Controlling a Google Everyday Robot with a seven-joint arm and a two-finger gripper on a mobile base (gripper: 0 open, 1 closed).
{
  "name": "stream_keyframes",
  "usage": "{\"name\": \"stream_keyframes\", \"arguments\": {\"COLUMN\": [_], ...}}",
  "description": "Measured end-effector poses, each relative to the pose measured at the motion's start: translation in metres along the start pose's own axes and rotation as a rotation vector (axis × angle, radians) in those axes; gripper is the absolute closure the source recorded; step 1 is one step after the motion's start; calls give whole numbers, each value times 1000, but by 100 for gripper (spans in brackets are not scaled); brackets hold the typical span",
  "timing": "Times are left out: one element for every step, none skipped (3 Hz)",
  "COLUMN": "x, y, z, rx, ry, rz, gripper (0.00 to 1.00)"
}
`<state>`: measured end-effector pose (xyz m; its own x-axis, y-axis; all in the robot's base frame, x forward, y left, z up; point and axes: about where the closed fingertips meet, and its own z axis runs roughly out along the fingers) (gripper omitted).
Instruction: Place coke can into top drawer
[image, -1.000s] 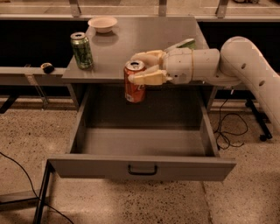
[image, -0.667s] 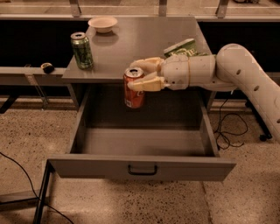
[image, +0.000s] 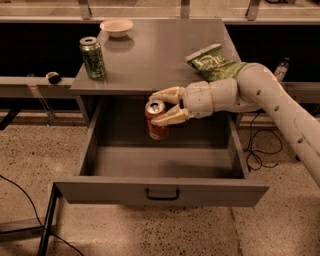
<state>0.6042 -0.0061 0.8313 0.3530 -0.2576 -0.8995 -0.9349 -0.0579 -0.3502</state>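
The red coke can (image: 157, 122) with a silver top is held upright in my gripper (image: 159, 107), whose cream fingers (image: 169, 117) are closed around its upper part. The can hangs inside the opening of the top drawer (image: 162, 190), above the drawer floor near the back. The grey drawer is pulled fully open, with its flat front panel and small dark handle (image: 162, 194) toward the camera. My arm reaches in from the right.
On the cabinet top (image: 160, 55) stand a green soda can (image: 92, 57) at the left, a pale bowl (image: 116, 27) at the back and a green chip bag (image: 214, 62) at the right. Cables lie on the speckled floor.
My gripper has carried the coke can downward from the cabinet top's edge level into the drawer opening. The drawer and the other objects have not moved.
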Motion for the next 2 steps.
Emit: {"name": "stream_keyframes", "arguments": {"x": [11, 13], "y": [10, 19], "z": [-6, -25], "rx": [-35, 44], "ry": [-46, -156], "rz": [-38, -77], "gripper": [100, 100]}}
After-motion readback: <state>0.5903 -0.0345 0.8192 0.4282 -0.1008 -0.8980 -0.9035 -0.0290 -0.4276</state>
